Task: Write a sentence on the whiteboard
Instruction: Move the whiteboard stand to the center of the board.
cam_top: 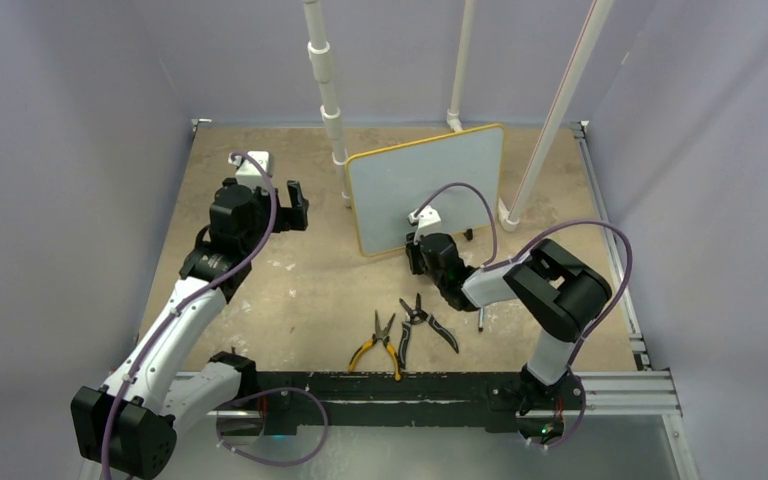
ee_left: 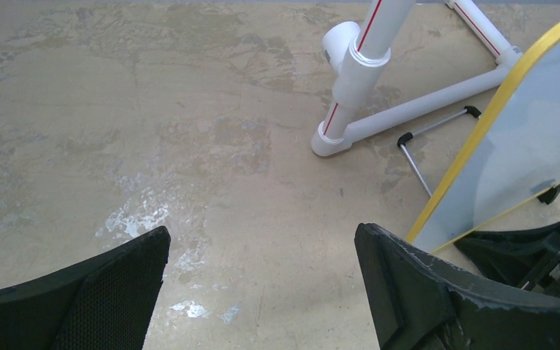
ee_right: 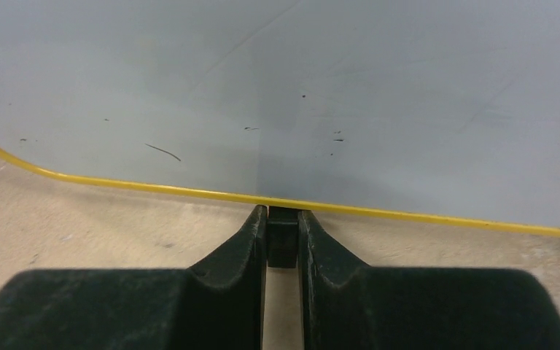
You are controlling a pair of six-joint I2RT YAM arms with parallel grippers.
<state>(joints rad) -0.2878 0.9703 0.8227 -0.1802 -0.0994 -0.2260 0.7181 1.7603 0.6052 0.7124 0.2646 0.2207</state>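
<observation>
The whiteboard (cam_top: pixel 425 185) stands upright near the table's middle, with a yellow rim. It also shows in the left wrist view (ee_left: pixel 532 131) and fills the right wrist view (ee_right: pixel 299 87). No sentence shows on it, only a few small black specks and a short stroke. My right gripper (cam_top: pixel 423 252) (ee_right: pixel 283 215) is at the board's bottom edge, shut on its small black foot (ee_right: pixel 283 244). My left gripper (cam_top: pixel 295 205) (ee_left: pixel 262 233) is open and empty, raised above the table to the left of the board.
Yellow-handled pliers (cam_top: pixel 378 342) and black-handled pliers (cam_top: pixel 426 318) lie in front of the board. White pipe posts (cam_top: pixel 328 100) (cam_top: pixel 560 100) (ee_left: pixel 357 65) stand behind and beside the board. Its wire stand leg (ee_left: pixel 426 138) rests on the table. Grey walls enclose the table.
</observation>
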